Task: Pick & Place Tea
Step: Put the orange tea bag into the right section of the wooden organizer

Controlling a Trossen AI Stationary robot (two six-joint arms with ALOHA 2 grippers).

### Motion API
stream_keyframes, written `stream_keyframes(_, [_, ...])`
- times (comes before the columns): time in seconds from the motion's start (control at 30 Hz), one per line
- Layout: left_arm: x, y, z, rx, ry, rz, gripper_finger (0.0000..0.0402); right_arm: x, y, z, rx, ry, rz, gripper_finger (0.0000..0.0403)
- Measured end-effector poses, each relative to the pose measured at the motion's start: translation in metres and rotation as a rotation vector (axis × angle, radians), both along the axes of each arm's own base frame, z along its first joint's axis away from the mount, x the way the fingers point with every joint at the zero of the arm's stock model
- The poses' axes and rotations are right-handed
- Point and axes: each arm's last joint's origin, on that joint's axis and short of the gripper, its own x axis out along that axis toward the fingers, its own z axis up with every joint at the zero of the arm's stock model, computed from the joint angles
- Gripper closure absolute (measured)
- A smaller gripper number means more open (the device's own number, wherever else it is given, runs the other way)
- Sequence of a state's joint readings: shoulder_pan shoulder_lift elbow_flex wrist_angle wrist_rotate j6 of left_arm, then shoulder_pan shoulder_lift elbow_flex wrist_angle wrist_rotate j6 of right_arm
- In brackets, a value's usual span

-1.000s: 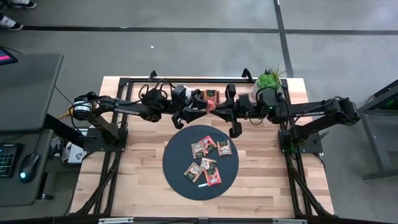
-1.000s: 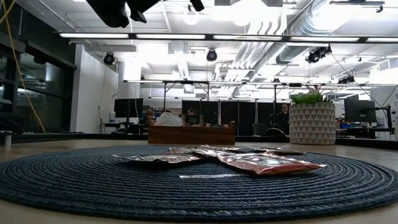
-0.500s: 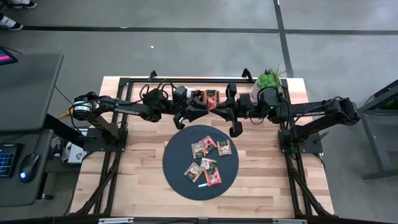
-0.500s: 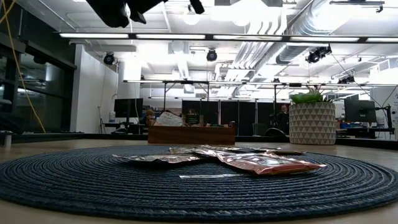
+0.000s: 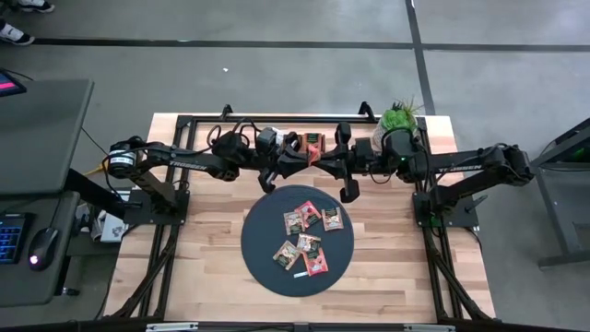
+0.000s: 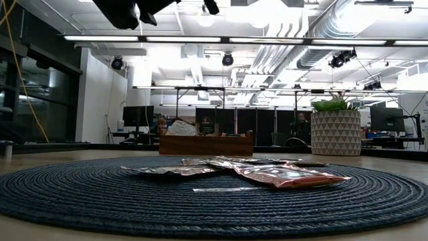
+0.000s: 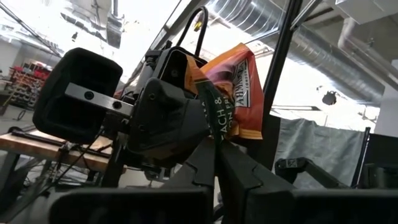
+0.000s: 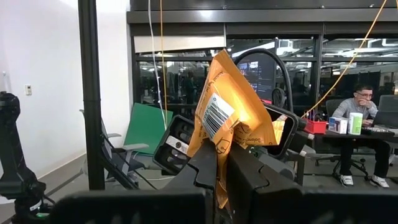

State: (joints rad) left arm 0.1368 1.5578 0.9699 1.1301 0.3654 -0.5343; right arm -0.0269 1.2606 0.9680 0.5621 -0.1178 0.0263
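Note:
An orange tea sachet [image 5: 312,153] hangs in the air over the far middle of the table, between my two grippers. My left gripper [image 5: 302,157] reaches it from the left and my right gripper [image 5: 319,159] from the right; both are shut on it. The left wrist view shows the sachet [image 7: 235,93] with its printed face, the right wrist view shows the sachet [image 8: 229,109] with its barcode. Several more sachets [image 5: 309,235] lie flat on the dark round mat [image 5: 263,263]. My left gripper pinches one edge of the sachet [image 7: 216,115] between its two fingers, coming roughly level from the table's left. The sachet stands edge-on beyond the fingertips, lifted clear of the table. My right gripper pinches the opposite part of the sachet [image 8: 219,144] between its two fingers, coming roughly level from the table's right. The crumpled sachet stands up past the fingertips, clear of everything below.
A wooden box [image 5: 313,140] with more packets sits at the far edge, just behind the grippers. A potted plant [image 5: 398,118] stands at the far right. A thin white strip [image 5: 300,274] lies on the mat's near part. Bare wood lies on both sides of the mat.
My left gripper has shut on the sachet that my right gripper holds. Both arms have stayed in place, and the sachet has stayed lifted between them.

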Motion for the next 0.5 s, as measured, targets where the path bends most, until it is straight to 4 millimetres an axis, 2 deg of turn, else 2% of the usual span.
stream_keyframes(0.1, [0.0,0.0,-0.0001,0.006,-0.001,0.004,0.04,0.0,0.0,0.0,0.004,0.0,0.001,0.0385])
stream_keyframes(0.5, [0.0006,0.0003,-0.001,0.032,0.004,0.022,0.0401,-0.0014,0.0005,0.0013,0.047,0.001,0.026,0.0283])
